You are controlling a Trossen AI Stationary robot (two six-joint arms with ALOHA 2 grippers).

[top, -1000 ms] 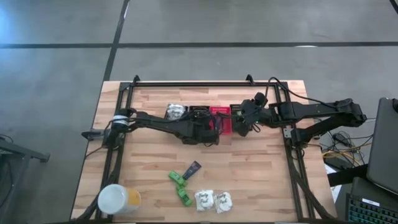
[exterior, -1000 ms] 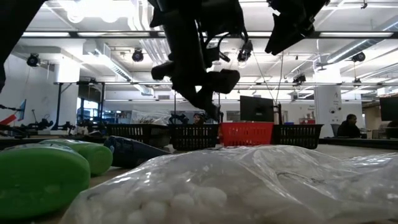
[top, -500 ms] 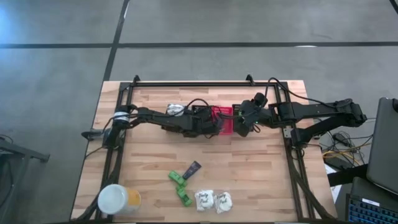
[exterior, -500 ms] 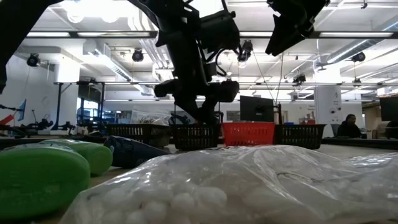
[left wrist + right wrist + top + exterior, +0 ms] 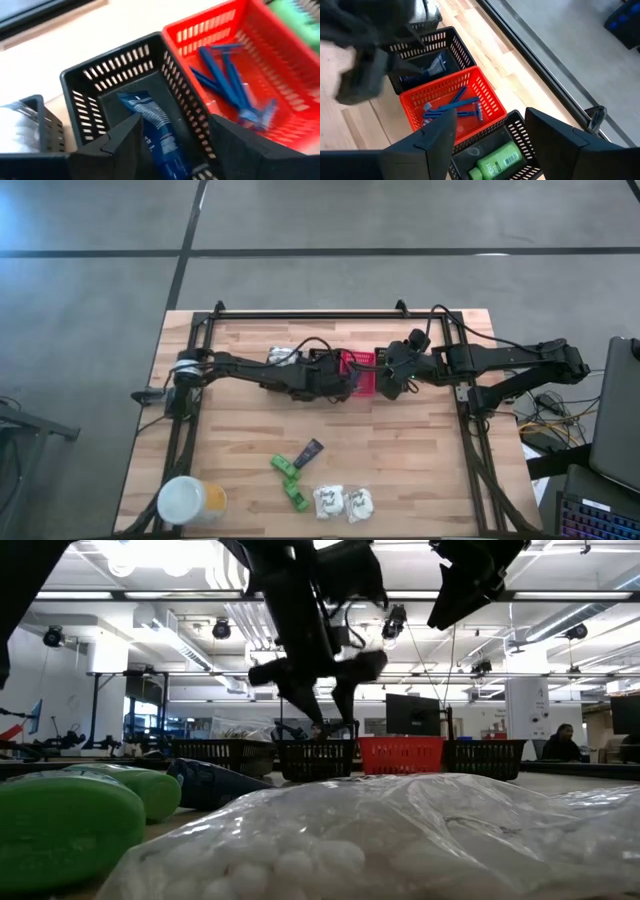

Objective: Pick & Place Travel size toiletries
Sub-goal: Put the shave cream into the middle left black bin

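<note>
A row of mesh baskets stands at the table's far middle. My left gripper (image 5: 175,125) hovers open over a black basket (image 5: 85,75) in which a dark blue tube (image 5: 152,117) lies flat; its fingers stand on either side of the tube, above it. Blue razors (image 5: 225,80) lie in the red basket (image 5: 200,30) beside it. My right gripper (image 5: 491,114) hangs open and empty above the baskets' right end, where a green bottle (image 5: 497,159) lies in another black basket. Near the front edge lie green bottles (image 5: 290,480), a dark tube (image 5: 311,449) and two white packets (image 5: 343,502).
A yellow container with a white lid (image 5: 188,502) stands at the near left corner. The leftmost basket holds a white packet (image 5: 283,359). A dark frame (image 5: 330,314) runs along the table's far and side edges. Bare wood lies between the baskets and the loose items.
My left gripper has gone a little toward the table's far edge, over the black basket, dipped toward it and rolled its wrist. Its fingers have then spread open above the basket.
</note>
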